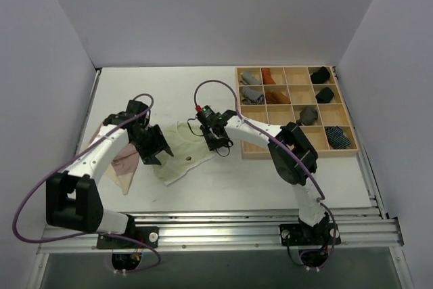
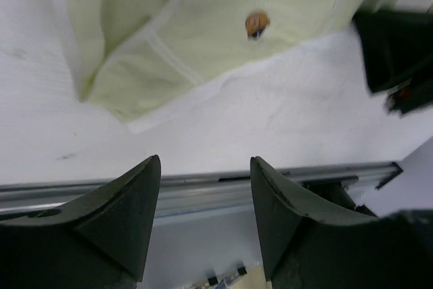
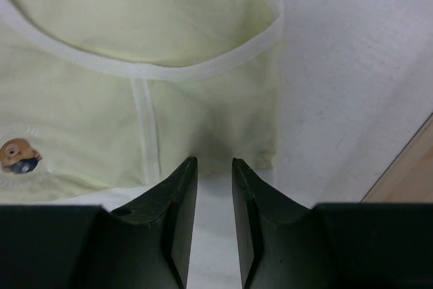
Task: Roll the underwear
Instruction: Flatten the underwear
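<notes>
The pale yellow-green underwear [image 1: 179, 150] lies spread flat on the white table between my two grippers. A small orange emblem [image 2: 256, 24] shows on its front. My left gripper [image 1: 154, 148] hovers at its left edge, partly open, with only table and rail between the fingers. My right gripper [image 1: 218, 141] is at the cloth's right edge. Its jaws stand a narrow gap apart [image 3: 214, 164], tips just short of the hem [image 3: 203, 72], holding nothing. The dusty pink underwear [image 1: 125, 164] lies partly under my left arm.
A wooden compartment tray [image 1: 298, 154] stands at the back right and holds grey [image 1: 251, 78], rust [image 1: 270, 76], black [image 1: 320, 74] and blue-striped [image 1: 337, 137] rolls. Its corner [image 3: 413, 174] lies close to my right gripper. An aluminium rail [image 1: 237, 225] runs along the near edge.
</notes>
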Tool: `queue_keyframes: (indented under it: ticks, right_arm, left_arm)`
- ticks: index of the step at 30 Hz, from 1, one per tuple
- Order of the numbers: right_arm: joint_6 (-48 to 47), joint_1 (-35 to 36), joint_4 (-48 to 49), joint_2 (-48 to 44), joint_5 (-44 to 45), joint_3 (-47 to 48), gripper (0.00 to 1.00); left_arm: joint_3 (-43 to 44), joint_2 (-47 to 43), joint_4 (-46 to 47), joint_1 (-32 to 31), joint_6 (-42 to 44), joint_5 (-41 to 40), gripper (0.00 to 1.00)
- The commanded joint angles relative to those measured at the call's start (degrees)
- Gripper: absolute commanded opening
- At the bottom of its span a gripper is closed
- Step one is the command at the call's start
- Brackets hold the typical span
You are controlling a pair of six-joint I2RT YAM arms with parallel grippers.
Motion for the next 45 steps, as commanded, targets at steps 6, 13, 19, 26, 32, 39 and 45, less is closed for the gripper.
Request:
queue_keyframes:
  ticks: [6,13,19,26,32,39,45]
  right_arm:
    - [4.0,-0.3,-3.8,-5.4,3.4,3.2,0.34]
    - [0.5,-7.2,-0.3,-3.4,-7.5,3.5,0.43]
    - [-2.4,-8.3,1.4,-0.1,-15.2,5.8,0.46]
    - [-0.9,-8.2,5.0,0.0,-19.6,1.7,0.46]
    - [-0.3,-8.5,3.6,0.2,-16.6,-0.4,0.23]
    - [0.4,-10.3,2.4,-4.8,-14.5,-5.7,0.0]
    - [0.4,-10.4,2.5,-7.5,-13.8,-9.2,0.0]
  left_arm:
    - [13.0,16.7,-0.6,8.5,12.3,-3.0,0.59]
    - [16.7,17.4,4.2,8.5,14.1,0.4,0.6]
    - [20.8,24.0,6.1,8.5,15.1,2.9,0.61]
    - [23.1,23.9,2.8,8.6,15.4,-2.0,0.6]
    - [20.8,17.5,-5.9,9.2,15.5,-14.3,0.6]
    - [10.0,13.9,-2.4,9.5,15.2,-12.2,0.6]
    - [9.1,19.2,1.3,9.4,14.7,-12.3,0.54]
